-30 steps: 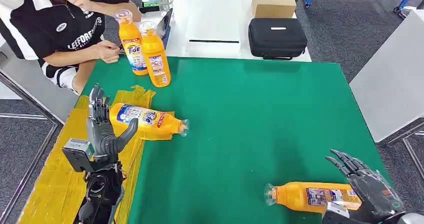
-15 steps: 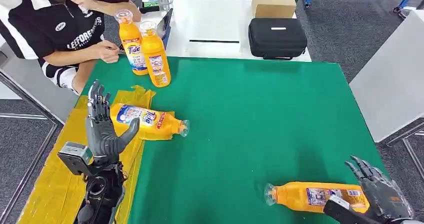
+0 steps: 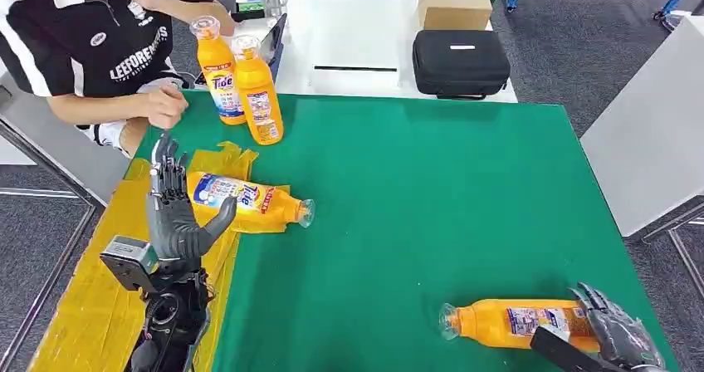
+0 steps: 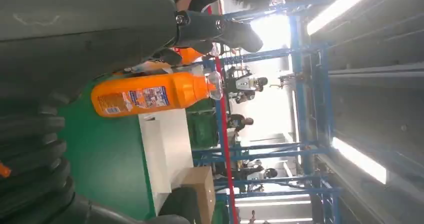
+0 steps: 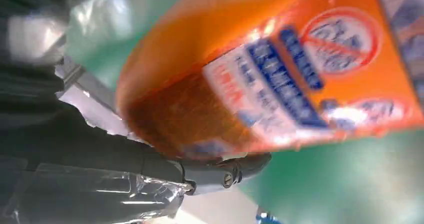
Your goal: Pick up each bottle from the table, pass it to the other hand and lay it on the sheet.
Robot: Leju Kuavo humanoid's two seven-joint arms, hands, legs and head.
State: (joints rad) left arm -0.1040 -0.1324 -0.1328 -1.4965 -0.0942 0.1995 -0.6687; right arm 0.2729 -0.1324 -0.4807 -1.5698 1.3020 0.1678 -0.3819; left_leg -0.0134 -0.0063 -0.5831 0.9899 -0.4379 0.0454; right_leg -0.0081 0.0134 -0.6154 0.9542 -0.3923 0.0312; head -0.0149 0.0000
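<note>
One orange Tide bottle (image 3: 241,199) lies on the yellow sheet (image 3: 91,305), cap pointing right. My left hand (image 3: 176,214) stands upright just left of it, fingers spread, holding nothing. A second orange bottle (image 3: 515,324) lies on the green table (image 3: 432,189) near the front right edge. My right hand (image 3: 618,339) reaches over its base end with the fingers apart; the right wrist view shows that bottle (image 5: 280,69) close against the palm with the thumb (image 5: 220,171) beside it. Two more bottles (image 3: 217,71) (image 3: 259,90) stand upright at the back left, one of them (image 4: 150,93) in the left wrist view.
A person (image 3: 100,48) sits at the back left, one hand (image 3: 162,105) on the green table's corner near the upright bottles. Behind the green table, a white table carries a black case (image 3: 461,63) and a cardboard box (image 3: 452,2).
My right hand has dropped lower, over the base end of the front bottle, which has not moved. The person's hand has slid onto the table corner. My left hand has barely moved.
</note>
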